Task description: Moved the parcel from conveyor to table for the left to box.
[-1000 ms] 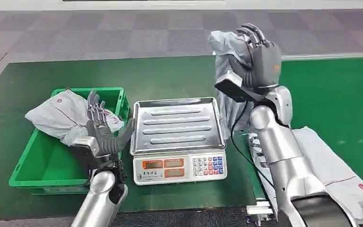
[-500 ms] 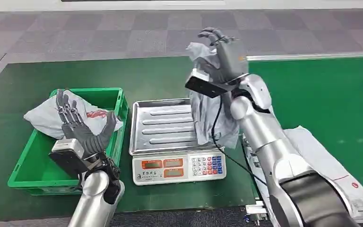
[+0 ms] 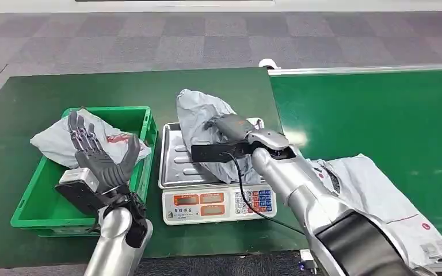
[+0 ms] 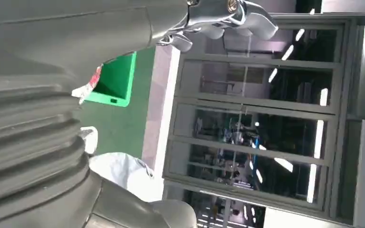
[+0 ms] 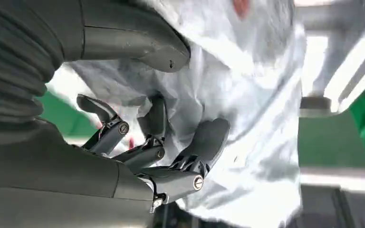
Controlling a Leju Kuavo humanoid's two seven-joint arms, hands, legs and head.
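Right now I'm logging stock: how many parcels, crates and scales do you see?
Grey parcels: 3, on the scale tray, in the crate, on the conveyor
Green crates: 1
Scales: 1
Total: 5

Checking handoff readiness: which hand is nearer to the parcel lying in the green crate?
Left. The left hand is raised, fingers spread, just in front of the crate parcel; the right hand is over the scale tray, holding another parcel.

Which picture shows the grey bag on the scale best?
The head view: the grey bag shows over the scale, held by the right hand. The right wrist view shows crumpled plastic up close; the left wrist view, a pale corner.
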